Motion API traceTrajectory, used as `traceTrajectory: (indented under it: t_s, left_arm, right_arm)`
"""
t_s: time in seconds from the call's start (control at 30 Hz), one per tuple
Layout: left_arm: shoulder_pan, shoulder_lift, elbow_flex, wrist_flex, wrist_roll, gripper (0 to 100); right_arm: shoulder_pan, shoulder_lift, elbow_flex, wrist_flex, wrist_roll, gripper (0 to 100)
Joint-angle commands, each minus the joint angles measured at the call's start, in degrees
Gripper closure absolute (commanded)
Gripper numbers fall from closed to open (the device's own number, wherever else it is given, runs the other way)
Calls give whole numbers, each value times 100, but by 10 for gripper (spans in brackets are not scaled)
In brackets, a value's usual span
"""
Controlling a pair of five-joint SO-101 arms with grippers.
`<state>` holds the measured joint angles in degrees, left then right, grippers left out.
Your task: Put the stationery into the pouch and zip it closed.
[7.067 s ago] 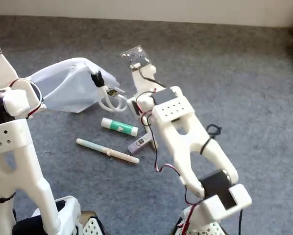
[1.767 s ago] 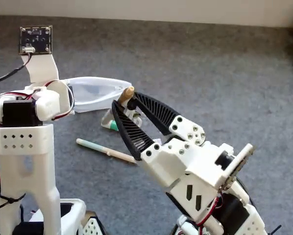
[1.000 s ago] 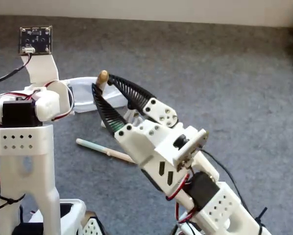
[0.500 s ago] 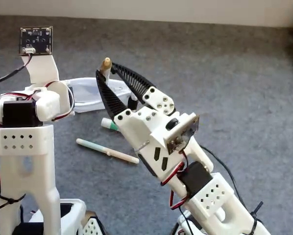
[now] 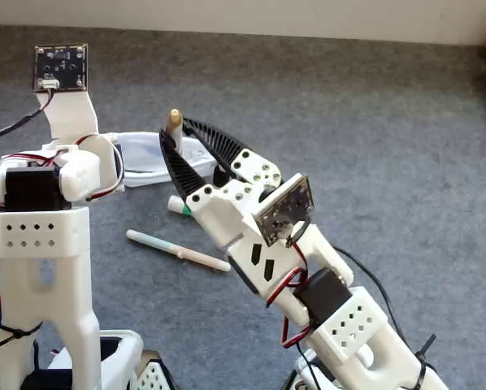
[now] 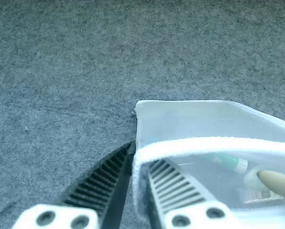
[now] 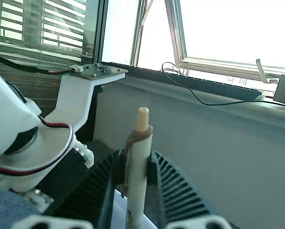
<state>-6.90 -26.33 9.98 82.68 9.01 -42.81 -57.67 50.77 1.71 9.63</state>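
- left gripper (image 6: 138, 157) pinches the pouch (image 5: 141, 154) rim, mouth held open, unchanged.
- second pen (image 5: 178, 250) and glue stick (image 5: 176, 205) still lie on the carpet.
- right gripper (image 5: 175, 134) clamps the beige pen (image 5: 175, 119). it has swung from the pouch's right end to upright over the mouth.
- pen not inside yet, so insertion looks next.

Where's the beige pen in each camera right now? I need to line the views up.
High view: beige pen upright in the right end effector, above the pouch.
Left wrist view: a beige rounded tip, probably this pen, seen in front of the pouch.
Right wrist view: pen clamped upright between the fingers.
Shared landmark: the white pouch, in high and left wrist views.
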Motion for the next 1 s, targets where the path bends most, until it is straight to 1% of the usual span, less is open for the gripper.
traceTrajectory:
  t_s: [0.0, 0.23, 0.4, 0.97]
  left_arm:
    - [92, 4, 110, 35, -53, 993]
    - [92, 4, 110, 35, -53, 993]
    - [92, 4, 119, 35, -53, 993]
    - [84, 4, 259, -18, -53, 993]
  right_arm:
    - [57, -4, -4, 101, 88, 992]
    - [48, -4, -4, 101, 88, 982]
    - [75, -13, 66, 119, 53, 869]
    - [84, -66, 136, 233, 79, 868]
